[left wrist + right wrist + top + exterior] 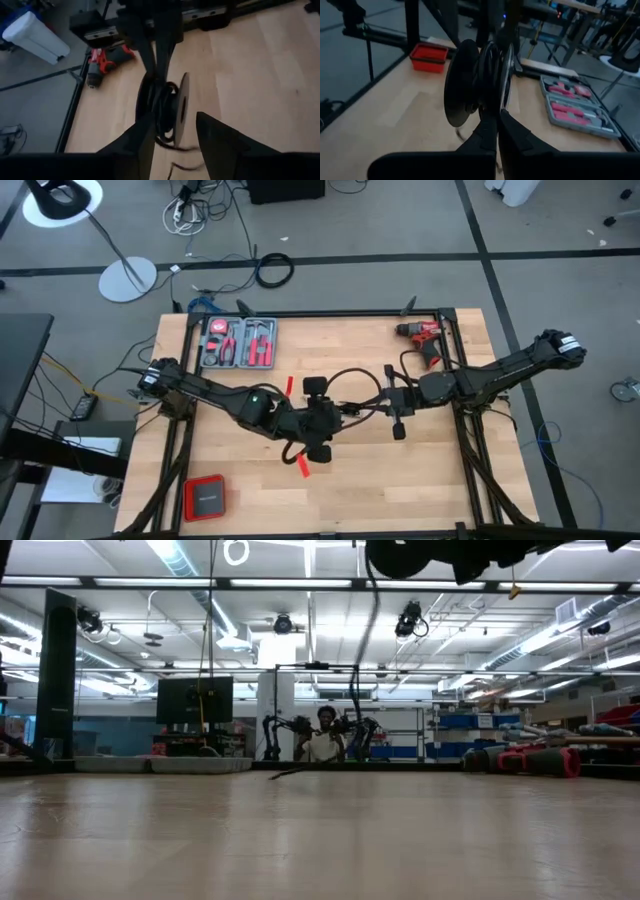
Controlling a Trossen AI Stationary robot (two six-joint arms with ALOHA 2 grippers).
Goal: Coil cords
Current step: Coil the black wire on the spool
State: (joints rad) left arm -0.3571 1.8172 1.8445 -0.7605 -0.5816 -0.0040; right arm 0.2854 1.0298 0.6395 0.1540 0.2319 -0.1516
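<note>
A small spool [480, 80] with two round discs is held above the middle of the table, and the thin black cord [162, 107] is wound between its discs. A tail of the cord [350, 372] dangles below the spool. My right gripper [496, 120], coming from the table's right [372, 406], is shut on the spool. My left gripper [175, 120] is open just left of the spool [320, 418]. Its fingers stand on either side of the spool's rim and touch nothing that I can see. My right gripper's shut fingers [156, 55] reach into the gap between the spool's two discs [492, 102]. The discs hide whether the fingers have the hub or the wound cord. They come nearly level from the table's right. The spool is lifted clear of the table, its discs standing on edge.
A red drill [425, 340] lies at the far right by the frame rail. An open tool case [238, 343] sits at the far left and a red box [205, 497] at the near left. Red tape marks [303, 465] are on my left arm. Bare wood extends toward the near edge.
</note>
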